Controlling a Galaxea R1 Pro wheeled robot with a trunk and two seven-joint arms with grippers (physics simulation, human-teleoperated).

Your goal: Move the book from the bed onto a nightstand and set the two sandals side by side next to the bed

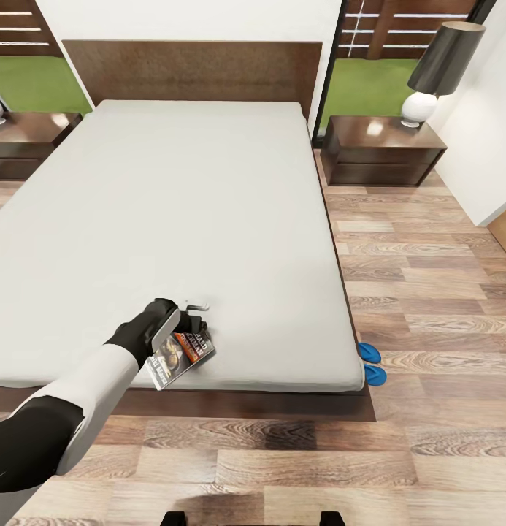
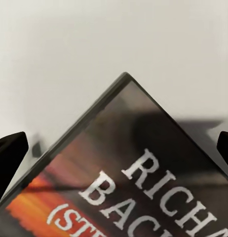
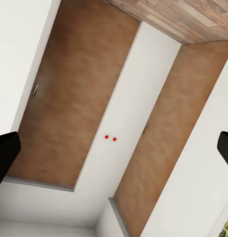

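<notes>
My left arm reaches forward and to the right from my shoulder, white forearm rising to a black wrist that bends down over the near edge of the bed [image 1: 209, 204]. My left pincer [image 1: 188, 326] sits at the book [image 1: 179, 356], which lies on the grey mattress close to the foot edge, cover up, tilted so one corner points toward the pincer. From the left wrist view the book [image 2: 129, 182] fills the space between my two black fingertips [image 2: 8, 158], one at each side of the frame, spread wide with the cover's corner between them; I cannot tell whether they touch it.

My right pincer [image 3: 114, 153] is spread too, its fingertips [image 3: 4, 153] far apart with nothing between them, facing white wall and brown door panels.

The two sandals [image 1: 371, 363] lie on the plank floor just beside the bed's right foot corner, partly tucked against the mattress edge. A nightstand [image 1: 380, 150] stands right of the headboard with a lamp [image 1: 435, 69] on it; another nightstand [image 1: 26, 142] stands on the left.
</notes>
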